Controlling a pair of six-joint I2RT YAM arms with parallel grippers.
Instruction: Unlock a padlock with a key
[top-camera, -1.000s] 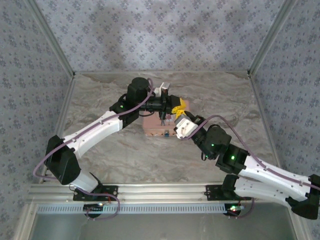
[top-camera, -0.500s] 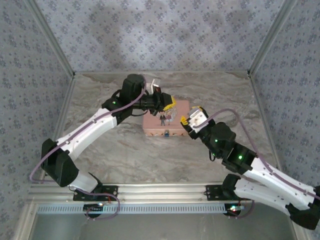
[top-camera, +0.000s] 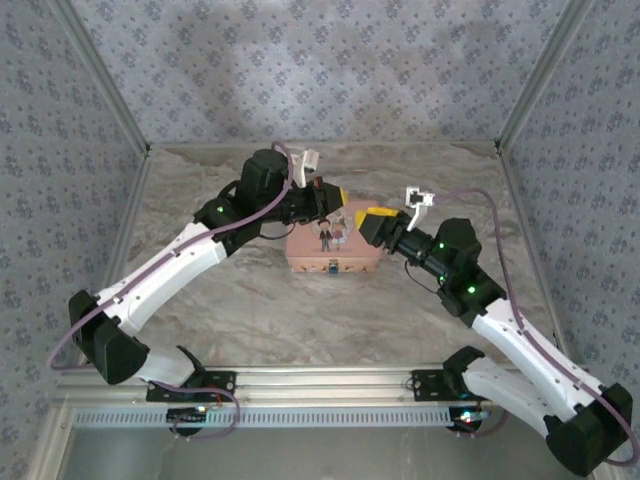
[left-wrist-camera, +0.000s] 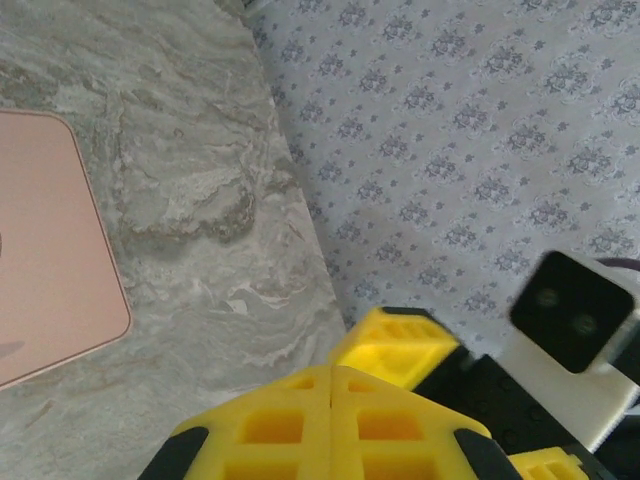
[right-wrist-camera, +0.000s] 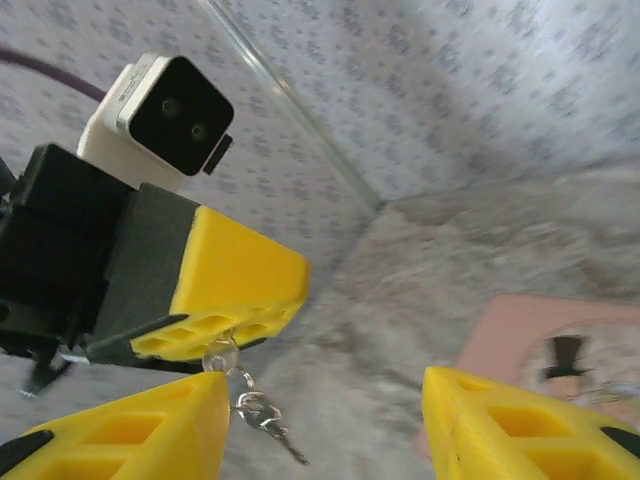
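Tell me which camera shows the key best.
Right wrist: the key dangles close up on its ring under the shut left gripper. From the top it is too small to make out; in the left wrist view the closed fingers hide it.

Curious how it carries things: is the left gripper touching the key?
Touching. In the right wrist view the key hangs by its ring from the shut left gripper.

Shows a grey marbled tabletop (top-camera: 250, 310) under soft, even light. Stands walled at 9, 12 and 3 o'clock in blue-grey floral wallpaper (top-camera: 330, 70), with an aluminium rail (top-camera: 320, 385) at 6 o'clock.
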